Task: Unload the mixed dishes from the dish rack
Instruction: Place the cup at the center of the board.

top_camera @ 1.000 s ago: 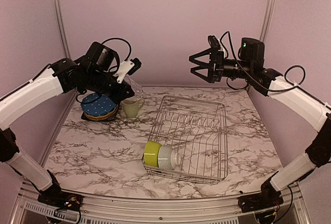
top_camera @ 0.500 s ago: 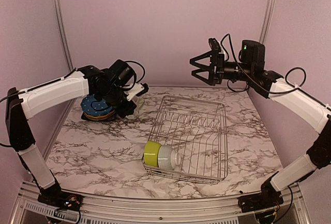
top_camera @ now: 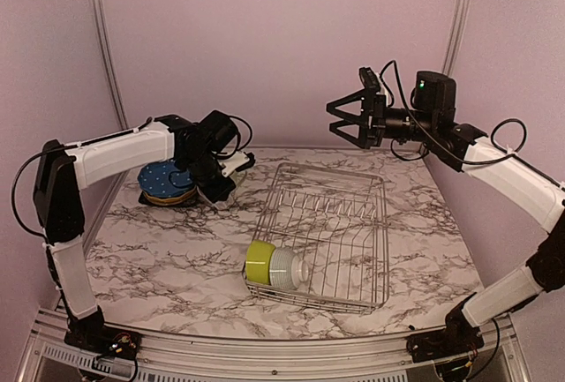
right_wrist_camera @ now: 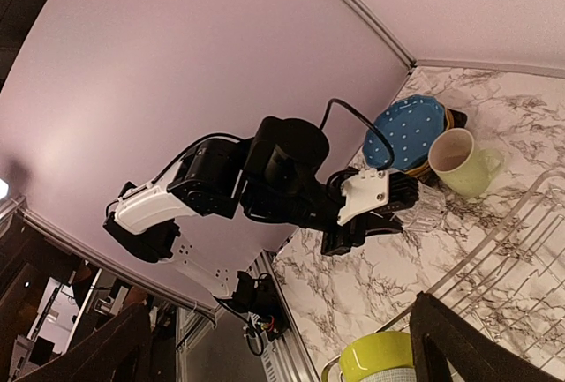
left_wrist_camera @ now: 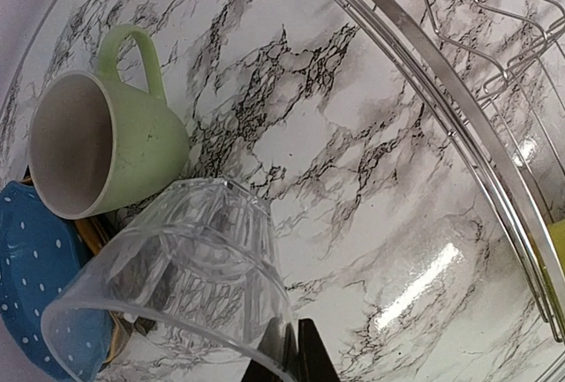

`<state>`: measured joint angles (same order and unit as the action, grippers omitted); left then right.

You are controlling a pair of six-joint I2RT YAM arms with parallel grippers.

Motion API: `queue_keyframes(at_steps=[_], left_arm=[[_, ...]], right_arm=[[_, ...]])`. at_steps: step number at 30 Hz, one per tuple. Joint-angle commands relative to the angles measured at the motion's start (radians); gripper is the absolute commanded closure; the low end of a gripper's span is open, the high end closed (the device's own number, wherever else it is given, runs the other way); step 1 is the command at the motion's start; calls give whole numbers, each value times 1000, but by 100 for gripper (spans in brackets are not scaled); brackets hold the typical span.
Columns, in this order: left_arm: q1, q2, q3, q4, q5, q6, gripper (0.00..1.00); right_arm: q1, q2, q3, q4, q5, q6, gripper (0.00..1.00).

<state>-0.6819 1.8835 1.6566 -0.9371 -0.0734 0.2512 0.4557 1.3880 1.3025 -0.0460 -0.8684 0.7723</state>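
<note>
Two robot arms work over a marble-patterned table [top_camera: 159,258]. The left gripper [top_camera: 228,179] is clamped on the rim of the small clear glass [left_wrist_camera: 177,267], at the far left of the tabletop and outside the dish rack [top_camera: 331,168]. The left wrist camera shows the glass tilted, its mouth turned toward the lens and the dark fingertips [left_wrist_camera: 296,360] pinching its lower edge. Whether the glass touches the table cannot be told.

Just beside the glass stands the pale green mug [left_wrist_camera: 106,153], upright with its handle pointing away from the glass. Close against the mug sits a stack of plates with the blue dotted plate [top_camera: 163,175] on top and an orange plate [left_wrist_camera: 88,232] showing at the edge beneath it.

The silver wire rack lies in the middle of the table, to the right of the left gripper. In its near left corner the lime-green bowl [top_camera: 259,261] and the white ribbed bowl [top_camera: 284,269] lie on their sides, pressed together, with the lime-green bowl at the rack's left edge.

The right gripper [top_camera: 334,119] hangs high above the far end of the rack, jaws spread wide and holding nothing, pointing toward the left arm.
</note>
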Motion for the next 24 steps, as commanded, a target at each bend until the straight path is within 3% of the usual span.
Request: queue_keyframes(at_steps=[1, 24], left_arm=[[11, 41, 52, -9, -20, 7, 100], [61, 146, 104, 9, -29, 4, 100]], right_arm=[[-3, -19, 1, 3, 12, -13, 1], [-2, -19, 4, -17, 15, -32, 2]])
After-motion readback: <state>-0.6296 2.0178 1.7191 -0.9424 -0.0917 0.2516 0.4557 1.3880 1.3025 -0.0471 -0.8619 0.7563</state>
